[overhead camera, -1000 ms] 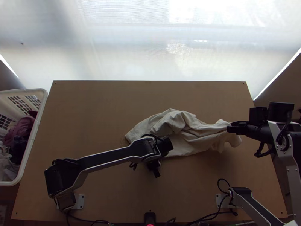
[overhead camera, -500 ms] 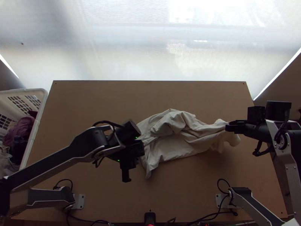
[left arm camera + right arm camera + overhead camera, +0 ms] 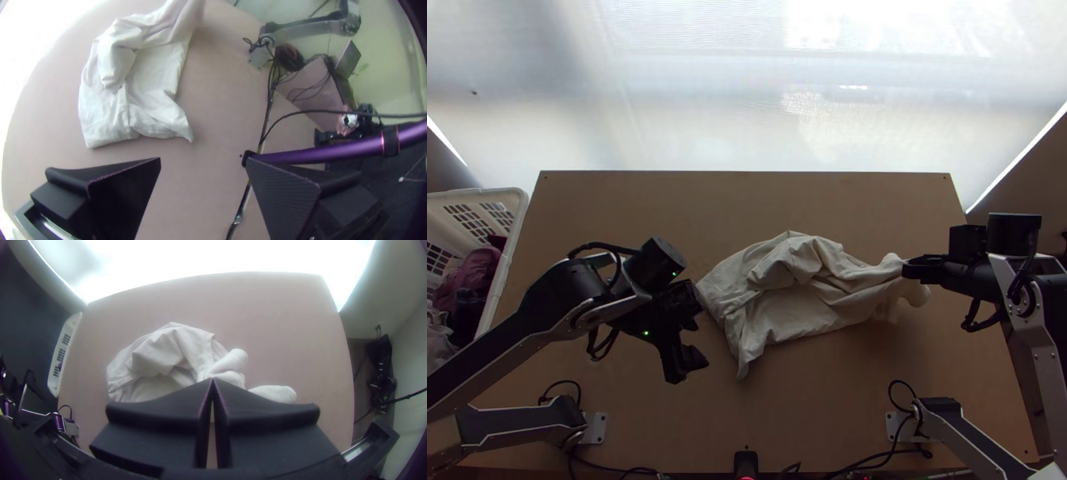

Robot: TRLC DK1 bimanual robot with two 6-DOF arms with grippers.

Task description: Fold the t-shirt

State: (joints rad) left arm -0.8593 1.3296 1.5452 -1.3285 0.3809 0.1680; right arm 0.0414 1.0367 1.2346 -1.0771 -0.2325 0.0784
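Top view: the cream t-shirt [image 3: 803, 300] lies crumpled on the light wooden table [image 3: 627, 208], its left part spread in loose folds with a pointed corner [image 3: 744, 370] towards the arms' bases, its right part drawn together into a narrow bunch. The right gripper [image 3: 212, 378] is at that bunched end, its fingers closed together at the tips on a pinch of the cloth; whether this is a sleeve, the hem or a shoulder I cannot tell. The left gripper [image 3: 203, 159] is just off the t-shirt's left end, fingers wide apart, nothing between them. The white plastic laundry basket [image 3: 505, 260] stands well to the left of the t-shirt.

The step in hand looks like finding a second hold so the garment can be opened out; folding proper has not begun. The main risk is a bad grab: with so many overlapping layers, the left gripper could catch two at once and lock the tangle in. If it closes short of the t-shirt's edge, it would take nothing. A hard pull from the right before a second hold is made could drag the whole garment sideways, and a shallow pinch there might slip.
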